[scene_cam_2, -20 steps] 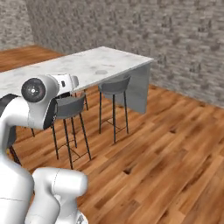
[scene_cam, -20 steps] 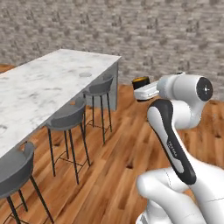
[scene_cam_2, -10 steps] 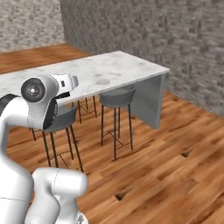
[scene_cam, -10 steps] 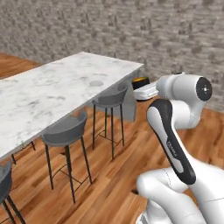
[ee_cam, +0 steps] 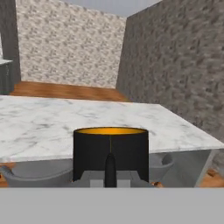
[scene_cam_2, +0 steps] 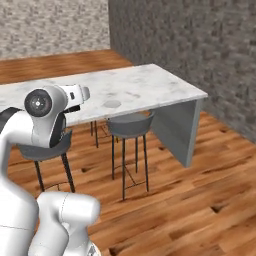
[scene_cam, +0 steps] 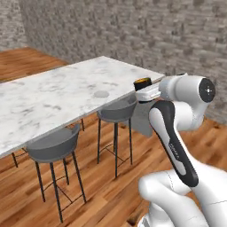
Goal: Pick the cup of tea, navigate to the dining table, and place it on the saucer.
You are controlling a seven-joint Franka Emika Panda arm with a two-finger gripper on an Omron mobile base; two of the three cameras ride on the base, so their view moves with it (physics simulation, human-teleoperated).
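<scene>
Hand view: cup of tea (ee_cam: pixel 110 154) clenched in the claw (ee_cam: pixel 110 171); left base view: saucer (scene_cam: pixel 101 94) on dining table (scene_cam: pixel 48 99)

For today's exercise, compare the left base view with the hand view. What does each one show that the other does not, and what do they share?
Left base view alone: the saucer lying bare on the dining table, two grey stools tucked at the table's edge, and the white arm reaching forward.

Hand view alone: the black side of the cup of tea seen close up, with a dark fingertip of the hand in front of it.

Both: the cup's orange-brown liquid, the marble table, the wood floor and the stone wall. The cup is held short of the table.
</scene>
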